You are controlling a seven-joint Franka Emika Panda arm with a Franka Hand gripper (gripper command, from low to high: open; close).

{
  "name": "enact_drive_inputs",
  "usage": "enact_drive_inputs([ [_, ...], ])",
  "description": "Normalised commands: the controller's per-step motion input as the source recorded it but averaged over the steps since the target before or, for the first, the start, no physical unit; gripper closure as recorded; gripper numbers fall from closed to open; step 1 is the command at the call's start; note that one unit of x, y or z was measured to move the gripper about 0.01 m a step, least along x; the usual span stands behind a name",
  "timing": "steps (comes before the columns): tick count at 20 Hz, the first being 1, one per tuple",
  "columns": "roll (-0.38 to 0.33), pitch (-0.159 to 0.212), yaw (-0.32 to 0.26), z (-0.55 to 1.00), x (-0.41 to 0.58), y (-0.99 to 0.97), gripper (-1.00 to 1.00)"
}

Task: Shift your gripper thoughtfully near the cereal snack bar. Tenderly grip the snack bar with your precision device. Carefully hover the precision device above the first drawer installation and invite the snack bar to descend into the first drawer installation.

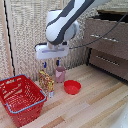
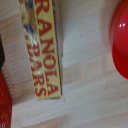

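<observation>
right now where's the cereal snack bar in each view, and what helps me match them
Exterior view: the cereal snack bar stands below the gripper, between the red basket and the pink cup.
Wrist view: the cereal snack bar fills the middle as a long yellow packet with red lettering.
Shared landmark: the red bowl, on the wooden floor right of the cup in the exterior view, shows as a red curve at the wrist picture's edge.

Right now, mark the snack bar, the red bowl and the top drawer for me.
cereal snack bar (image 2: 44,50): wrist view, on the printed yellow face.
red bowl (image 1: 72,87): exterior view, on its inside.
first drawer installation (image 1: 107,37): exterior view, on the dark front panel by the silver handle.
</observation>
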Motion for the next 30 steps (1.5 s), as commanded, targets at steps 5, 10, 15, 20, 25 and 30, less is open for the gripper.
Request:
enact_drive_inputs([
  [5, -0.061, 0.024, 0.051, -0.20, 0.370, 0.16, -1.00],
  [10, -0.062, 0.038, 0.087, -0.26, 0.262, 0.02, -1.00],
  [15, -0.081, 0.052, 0.029, -0.29, 0.087, 0.16, -1.00],
  [20, -0.087, 0.027, 0.002, -0.17, 0.038, 0.27, -1.00],
  [25, -0.039, 0.014, 0.013, -0.01, 0.012, 0.13, 1.00],
  [30, -0.022, 0.000, 0.024, -0.07, 0.059, 0.08, 1.00],
])
